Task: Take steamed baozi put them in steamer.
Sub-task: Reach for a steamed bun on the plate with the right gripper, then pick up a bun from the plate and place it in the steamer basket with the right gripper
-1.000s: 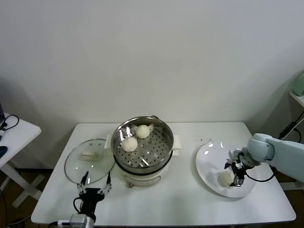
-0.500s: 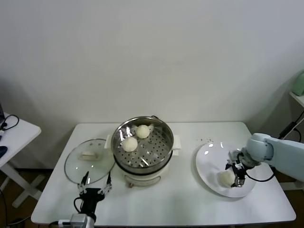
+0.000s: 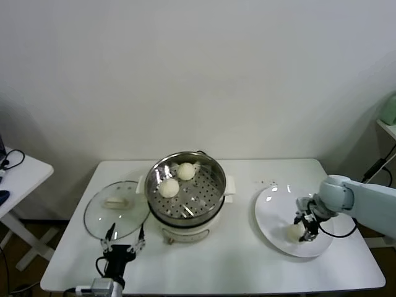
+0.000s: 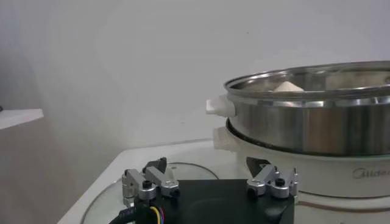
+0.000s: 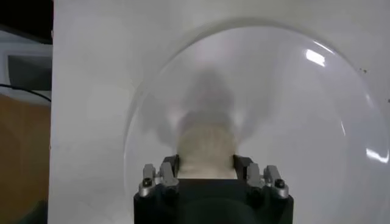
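Two steamed baozi [image 3: 169, 187] [image 3: 186, 171] lie on the perforated tray of the steel steamer [image 3: 218, 185] at the table's middle. A third baozi [image 3: 292, 232] rests on the white plate [image 3: 275, 207] to the right. My right gripper [image 3: 297, 232] is down on the plate, closing on this baozi. In the right wrist view its fingers [image 5: 170, 164] are at both sides of the bun [image 5: 206, 143]. My left gripper [image 3: 124, 242] stays parked open near the table's front edge, before the steamer [image 4: 317, 115], with nothing between its fingers.
A round clear glass lid [image 3: 114, 210] lies flat on the table left of the steamer, just beyond the left gripper. A small side table [image 3: 18, 173] stands off to the far left. The plate sits near the table's right front corner.
The right gripper's fingers have closed in on the baozi on the plate and shifted slightly toward the left. The left arm has not moved.
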`<state>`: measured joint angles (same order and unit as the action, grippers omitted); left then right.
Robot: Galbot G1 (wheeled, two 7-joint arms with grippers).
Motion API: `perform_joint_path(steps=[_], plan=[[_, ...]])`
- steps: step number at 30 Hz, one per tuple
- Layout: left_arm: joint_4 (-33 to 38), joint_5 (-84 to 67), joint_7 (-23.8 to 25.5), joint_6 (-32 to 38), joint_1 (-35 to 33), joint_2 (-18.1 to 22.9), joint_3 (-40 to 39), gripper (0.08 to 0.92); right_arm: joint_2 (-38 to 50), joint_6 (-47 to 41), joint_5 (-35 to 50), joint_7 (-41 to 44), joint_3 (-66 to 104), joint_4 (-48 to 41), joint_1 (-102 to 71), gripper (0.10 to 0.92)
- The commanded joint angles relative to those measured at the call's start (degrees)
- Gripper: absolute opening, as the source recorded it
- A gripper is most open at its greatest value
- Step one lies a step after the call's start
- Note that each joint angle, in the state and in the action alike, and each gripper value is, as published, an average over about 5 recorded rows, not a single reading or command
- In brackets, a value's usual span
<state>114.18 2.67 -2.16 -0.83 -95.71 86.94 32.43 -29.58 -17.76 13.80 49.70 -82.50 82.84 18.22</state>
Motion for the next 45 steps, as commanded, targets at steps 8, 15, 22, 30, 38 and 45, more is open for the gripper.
perform_joint_path(steps=[8,15,22,30,38,45], plan=[[0.3,0.1,0.0,-0.1,-0.3,0.1,0.2,0.823,-0.5,4.2,5.9,3.7,-19.3,6.9,28.1,0.596],[0.0,0.3,-0.1,0.1,-0.4,0.1,0.0,0.823,-5.7,9.4,9.4,7.3,-25.7,10.2,45.9,0.594],[-0.1,0.3,-0.1,0.1,-0.4,0.0,0.0,0.823,-12.2,15.6,9.6,9.7,-19.6,14.5,51.5,0.594],[-0.1,0.3,-0.1,0.2,-0.3,0.2,0.0,0.823,-21.8,24.1,5.4,9.4,-8.9,16.8,47.4,0.586],[-0.2,0.3,-0.2,0.2,0.0,0.5,0.1,0.823,-32.7,26.7,-2.1,7.3,-4.8,14.9,39.2,0.585],[-0.3,0.2,-0.1,0.1,0.2,0.7,0.5,0.823,-41.9,27.3,-7.8,6.7,-3.6,11.1,31.7,0.57]])
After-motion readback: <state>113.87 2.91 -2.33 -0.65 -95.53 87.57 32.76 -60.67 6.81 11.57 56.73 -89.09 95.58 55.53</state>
